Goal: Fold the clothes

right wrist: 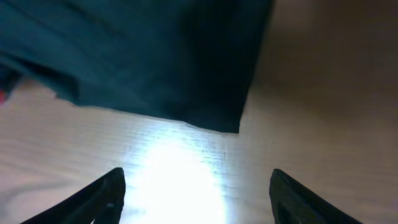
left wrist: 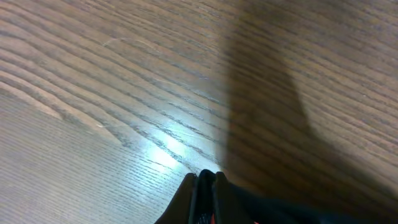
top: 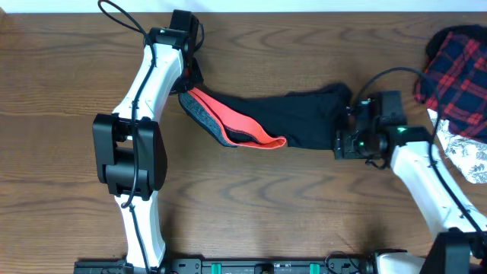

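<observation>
1. Left gripper [top: 188, 76]: I read its fingers [left wrist: 200, 190] as pressed together, pinching the trousers [top: 304, 118] at the waistband [top: 204, 114]. In the left wrist view a sliver of red and some black cloth show right at the tips. The gripper sits over the left end of the garment, toward the far edge of the table [top: 266, 205].

2. Right gripper [top: 340, 141]: I read it as spread, holding nothing. In the right wrist view both fingers [right wrist: 106, 193] stand wide apart over bare wood, with the trouser hem [right wrist: 211, 112] just ahead of them.

3. Trousers: they stretch left to right across the middle of the table. The waistband is at the left with its red edge [top: 243, 125] turned up. The leg end is at the right, just beside the right gripper.

4. Other items: a plaid garment [top: 456, 68] lies at the right edge near the far corner. A white printed cloth [top: 468, 156] touches its near side.
</observation>
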Robot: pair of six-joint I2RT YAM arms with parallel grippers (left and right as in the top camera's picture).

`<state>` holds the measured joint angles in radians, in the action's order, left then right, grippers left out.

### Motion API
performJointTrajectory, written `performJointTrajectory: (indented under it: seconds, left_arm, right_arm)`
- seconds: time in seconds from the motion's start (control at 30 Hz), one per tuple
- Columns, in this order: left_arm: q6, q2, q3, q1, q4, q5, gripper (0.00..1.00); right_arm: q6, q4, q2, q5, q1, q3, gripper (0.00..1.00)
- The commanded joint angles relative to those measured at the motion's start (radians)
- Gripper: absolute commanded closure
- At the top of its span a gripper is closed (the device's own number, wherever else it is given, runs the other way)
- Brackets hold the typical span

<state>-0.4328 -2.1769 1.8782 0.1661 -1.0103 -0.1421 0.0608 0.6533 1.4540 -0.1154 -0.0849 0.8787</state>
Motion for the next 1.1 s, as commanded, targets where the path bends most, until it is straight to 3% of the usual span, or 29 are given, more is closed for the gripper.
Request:
performJointTrajectory:
  seconds: [0.0,0.37,0.8,1.07]
  left_arm:
    - [0.018,0.020,0.020,-0.006,-0.003,-0.027,0.94]
    - [0.018,0.020,0.020,-0.006,-0.003,-0.027,0.94]
    - [0.018,0.020,0.020,-0.006,0.002,-0.027,0.94]
    - [0.018,0.020,0.020,-0.006,0.001,-0.027,0.94]
  right_arm:
    - [-0.006,-0.066,0.019,0.122,-0.028,-0.036,0.29]
    - [-0.010,-0.281,0.147,0.177,-0.034,-0.096,0.32]
    - [-0.062,-0.210,0.180,0.055,-0.034,-0.096,0.31]
    - [-0.055,-0.258,0.180,0.168,-0.034,-0.096,0.31]
